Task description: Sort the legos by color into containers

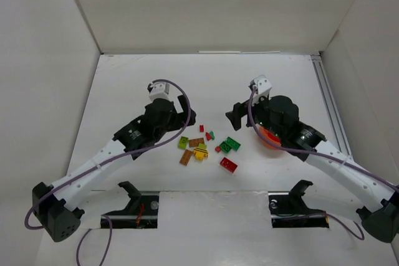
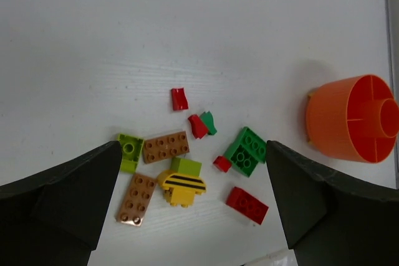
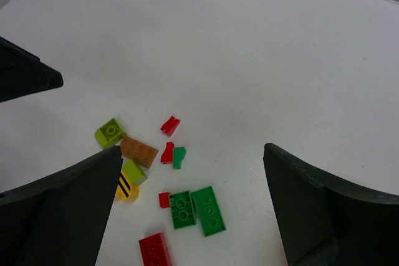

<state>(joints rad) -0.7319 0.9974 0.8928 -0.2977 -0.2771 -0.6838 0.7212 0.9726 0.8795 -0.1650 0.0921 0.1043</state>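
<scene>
Legos (image 1: 232,144) lie in a loose cluster at mid-bench (image 1: 143,79), between both arms. The orange divided bowl (image 2: 349,119) stands apart to their right, partly beneath the right arm (image 1: 293,132). Left fingers (image 2: 68,197) spread wide, empty, above the cluster. Right fingers (image 3: 62,210) likewise wide, empty.

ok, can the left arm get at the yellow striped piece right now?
Probably yes: the yellow striped piece lies uncovered, and the left gripper is open, facing it. A lime brick touches it, so the pinch may be tight.
</scene>
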